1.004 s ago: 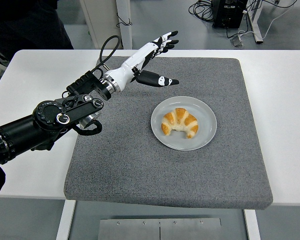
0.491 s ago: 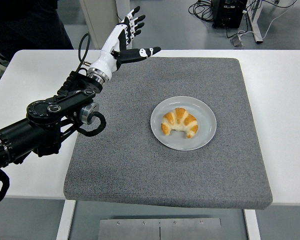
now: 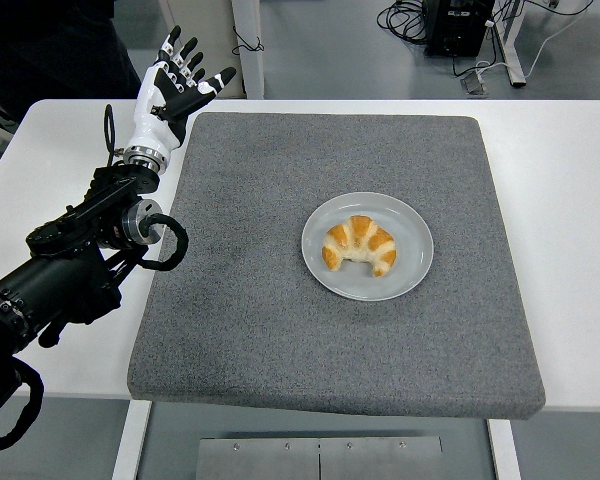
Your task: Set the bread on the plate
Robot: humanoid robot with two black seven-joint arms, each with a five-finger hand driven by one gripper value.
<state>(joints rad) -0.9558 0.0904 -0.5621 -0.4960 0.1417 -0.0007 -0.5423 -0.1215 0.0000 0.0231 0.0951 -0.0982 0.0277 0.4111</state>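
Note:
A golden croissant (image 3: 360, 246) lies on the grey-white round plate (image 3: 412, 236), which sits on the grey mat (image 3: 330, 340) right of centre. My left hand (image 3: 178, 72) is raised at the mat's far left corner, well away from the plate, fingers spread and holding nothing. Its black arm comes in from the lower left edge. The right arm is not in the picture.
The mat covers most of the white table (image 3: 570, 200). A person in dark clothing (image 3: 60, 45) stands at the top left, just behind the raised hand. Cables and a black box (image 3: 460, 25) lie on the floor beyond the table.
My left hand has swung back to the left, from over the mat's far side to its far left corner, staying open. The croissant and plate have not moved.

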